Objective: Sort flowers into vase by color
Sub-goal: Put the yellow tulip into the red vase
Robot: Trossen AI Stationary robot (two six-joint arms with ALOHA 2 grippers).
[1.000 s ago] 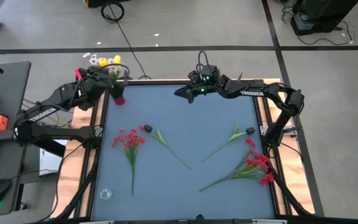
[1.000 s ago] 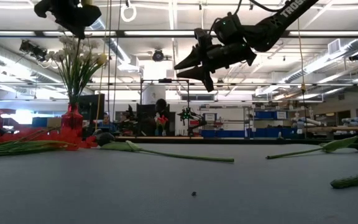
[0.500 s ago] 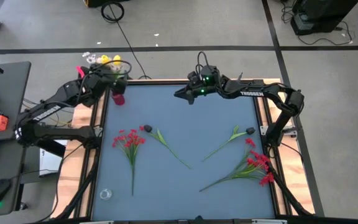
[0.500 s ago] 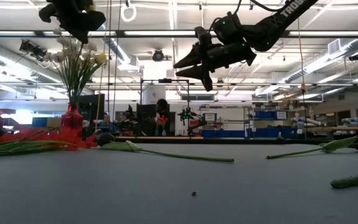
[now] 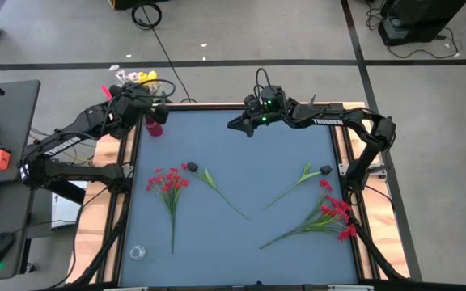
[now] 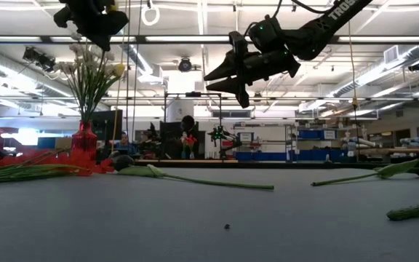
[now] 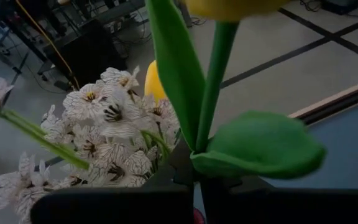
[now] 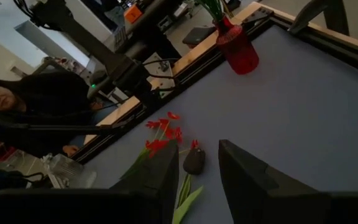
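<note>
Flowers with white blossoms (image 6: 86, 62) and a yellow one stand in the small red vase (image 5: 154, 128) at the far left corner of the blue-grey table (image 5: 233, 250). Above the vase hangs the left gripper (image 5: 141, 99), its jaws closed tight on the green stem of a yellow tulip (image 7: 216, 81), whose broad leaves fill the left wrist view beside the white blossoms. The right gripper (image 5: 237, 123) hovers high over the far middle of the table, its jaws parted and holding nothing. Lying flat on the table are a red spray (image 5: 167, 183) at left, a dark-budded stem (image 5: 209, 179) just beside it, another dark-budded stem (image 5: 302, 179) at right, and a larger bunch of red sprays (image 5: 330, 214) near the right edge. A person (image 8: 17, 106) sits beyond the table
</note>
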